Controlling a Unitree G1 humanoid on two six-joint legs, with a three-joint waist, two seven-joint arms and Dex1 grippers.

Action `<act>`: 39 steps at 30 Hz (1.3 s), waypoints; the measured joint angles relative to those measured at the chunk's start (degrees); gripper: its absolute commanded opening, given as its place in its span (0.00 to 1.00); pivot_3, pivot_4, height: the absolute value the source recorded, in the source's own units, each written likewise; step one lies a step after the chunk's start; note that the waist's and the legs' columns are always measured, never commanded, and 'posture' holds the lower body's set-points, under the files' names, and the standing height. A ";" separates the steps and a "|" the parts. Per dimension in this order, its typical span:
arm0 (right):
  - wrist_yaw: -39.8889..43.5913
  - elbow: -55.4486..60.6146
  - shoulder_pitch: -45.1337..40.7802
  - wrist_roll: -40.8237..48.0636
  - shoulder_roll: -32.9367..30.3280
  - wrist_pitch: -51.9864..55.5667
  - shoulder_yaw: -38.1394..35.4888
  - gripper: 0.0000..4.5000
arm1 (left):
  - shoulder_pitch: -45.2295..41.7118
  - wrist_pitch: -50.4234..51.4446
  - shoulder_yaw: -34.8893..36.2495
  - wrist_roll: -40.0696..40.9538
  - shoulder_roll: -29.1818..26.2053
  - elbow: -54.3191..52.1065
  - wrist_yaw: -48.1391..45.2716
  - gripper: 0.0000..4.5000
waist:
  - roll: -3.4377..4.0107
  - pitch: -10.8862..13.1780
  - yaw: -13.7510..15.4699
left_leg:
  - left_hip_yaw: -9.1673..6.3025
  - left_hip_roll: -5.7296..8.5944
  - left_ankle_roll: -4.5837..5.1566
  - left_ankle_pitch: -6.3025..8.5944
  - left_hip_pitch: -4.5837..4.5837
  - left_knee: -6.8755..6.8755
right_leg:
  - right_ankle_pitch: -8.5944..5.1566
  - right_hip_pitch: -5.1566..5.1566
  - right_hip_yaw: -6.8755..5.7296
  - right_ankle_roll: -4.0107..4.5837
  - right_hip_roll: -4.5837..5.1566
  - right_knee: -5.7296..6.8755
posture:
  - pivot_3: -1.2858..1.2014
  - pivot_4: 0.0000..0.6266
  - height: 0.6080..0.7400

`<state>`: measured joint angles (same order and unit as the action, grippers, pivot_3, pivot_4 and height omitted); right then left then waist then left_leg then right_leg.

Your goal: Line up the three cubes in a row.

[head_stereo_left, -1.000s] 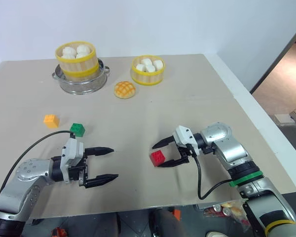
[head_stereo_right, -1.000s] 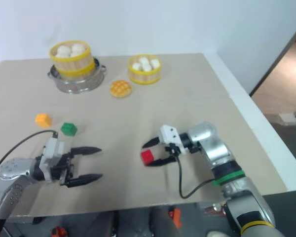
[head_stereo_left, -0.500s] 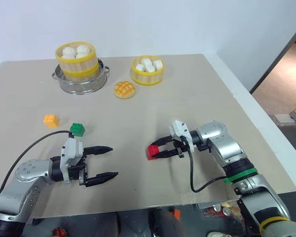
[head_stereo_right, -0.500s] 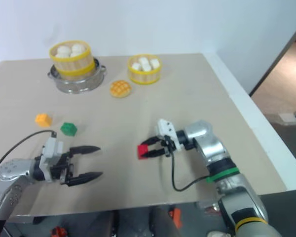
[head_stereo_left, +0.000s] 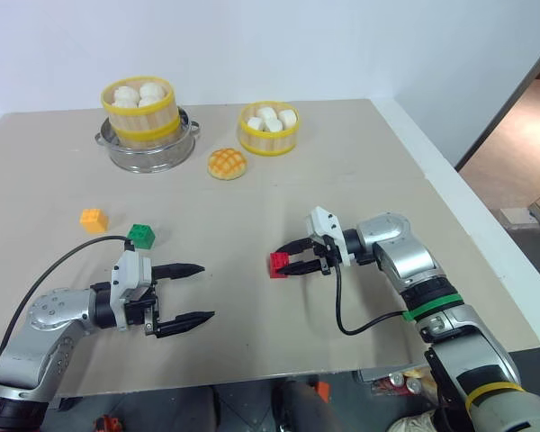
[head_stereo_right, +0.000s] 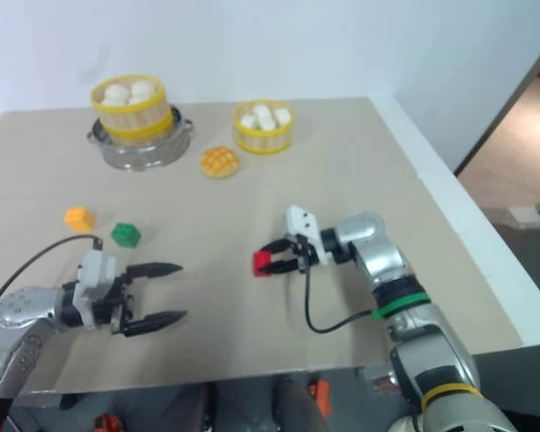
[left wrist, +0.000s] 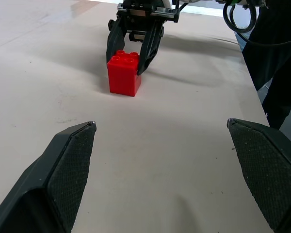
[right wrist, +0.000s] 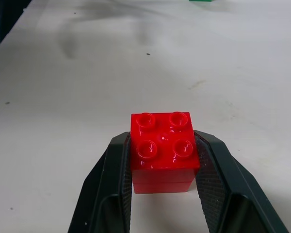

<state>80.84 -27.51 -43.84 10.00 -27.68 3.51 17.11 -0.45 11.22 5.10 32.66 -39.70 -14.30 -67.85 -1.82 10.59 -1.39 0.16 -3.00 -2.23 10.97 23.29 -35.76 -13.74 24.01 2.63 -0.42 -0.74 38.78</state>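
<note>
Tan table [head_stereo_left: 360, 171], three cubes, right gripper [head_stereo_left: 292, 259] clamping red cube [head_stereo_left: 279, 264], left gripper [head_stereo_left: 194, 292] spread.

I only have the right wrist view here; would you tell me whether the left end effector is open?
Observer: Yes, the left end effector is open and holds nothing.
Operator: Thank you. Where are the other two cubes?
Observer: The green cube and the orange-yellow cube sit close together on the table's left side, apart from each other.
Operator: Is my red cube off the table?
Observer: In the left wrist view the red cube rests on the table, with the right end effector shut on it.
</note>
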 measured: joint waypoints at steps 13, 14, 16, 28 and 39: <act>1.67 -2.02 -0.82 -1.34 0.02 1.29 0.45 0.99 | 0.05 0.08 0.23 -0.27 0.49 0.24 2.07 1.00 | 0.00 0.00 0.00 | 0.02 -0.01 0.00 0.00 0.04 -0.03 | -0.02 0.08 0.03 0.02 -0.01 0.09 | 0.52 0.24 1.00; 1.61 -1.72 -0.82 -1.30 0.02 1.43 0.37 0.99 | 0.03 0.26 0.52 -0.22 0.60 0.24 2.67 1.00 | 0.00 0.00 -0.01 | 0.02 -0.01 0.00 0.00 0.05 -0.03 | -0.03 0.11 0.03 0.02 -0.01 0.11 | 0.52 0.24 1.00; 1.15 0.67 -0.69 -0.51 -0.12 2.91 -0.53 0.99 | -0.59 2.18 3.44 1.11 2.03 0.47 6.89 1.00 | 0.00 0.01 -0.02 | 0.02 -0.02 0.00 0.00 0.07 -0.04 | -0.03 0.18 0.05 0.02 -0.02 0.20 | 0.52 0.24 1.00; -5.77 21.74 1.30 13.12 -1.92 23.44 -10.38 0.99 | -6.15 11.93 16.71 3.62 7.68 3.85 34.57 1.00 | -0.05 0.00 -0.05 | 0.01 -0.02 -0.01 0.00 0.08 -0.06 | -0.03 0.17 0.08 -0.01 -0.04 0.23 | 0.52 0.24 1.00; -10.26 25.66 1.57 13.88 -0.79 21.98 -10.41 0.99 | -8.24 10.58 13.45 -5.15 11.85 5.91 43.98 1.00 | -0.09 -0.02 -0.02 | 0.02 0.02 -0.01 0.00 0.08 -0.07 | -0.01 0.16 0.08 -0.03 -0.03 0.23 | 0.52 0.24 1.00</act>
<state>70.58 -1.85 -42.27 23.88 -28.47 25.49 6.70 -8.69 21.79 18.54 27.51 -27.85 -8.39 -23.87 -1.91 10.57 -1.41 0.18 -2.98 -2.23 10.97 23.37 -35.83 -13.75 24.17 2.71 -0.45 -0.77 39.01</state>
